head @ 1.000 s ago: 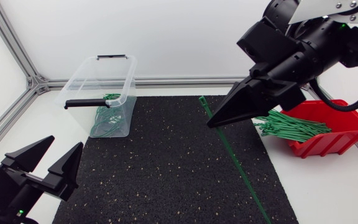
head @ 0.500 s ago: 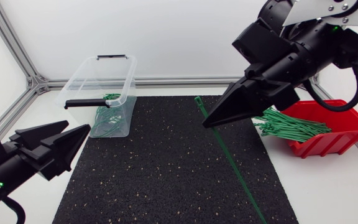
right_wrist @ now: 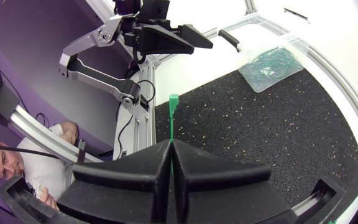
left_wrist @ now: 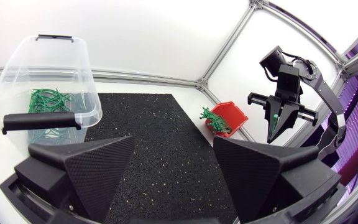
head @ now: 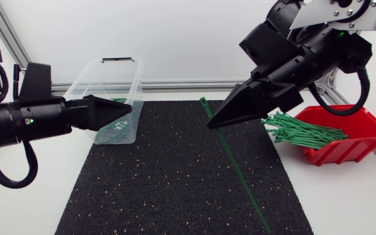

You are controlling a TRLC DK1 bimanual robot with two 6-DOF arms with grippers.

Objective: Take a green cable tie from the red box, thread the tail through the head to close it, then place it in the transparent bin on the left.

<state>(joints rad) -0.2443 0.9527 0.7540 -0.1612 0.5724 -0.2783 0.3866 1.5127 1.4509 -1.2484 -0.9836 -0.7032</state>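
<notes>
Right claw point(head: 209, 123) clamped on green cable tie point(head: 235, 166), tie held slanting over black mat point(head: 162, 186), left claw point(left_wrist: 174, 142) held with fingers apart near transparent bin point(head: 103, 73), further ties piled in red box point(head: 361, 140).

Black rubber mat flecked with pale specks point(head: 168, 170), lying flat beneath both pairs of jaws. White tabletop point(head: 344, 196) borders it on either side.

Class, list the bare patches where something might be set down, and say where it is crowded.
Free: the black mat between the clear bin and the held tie; the white table in front of the red box. Crowded: loose ties by the right hand; the left hand at the bin.
</notes>
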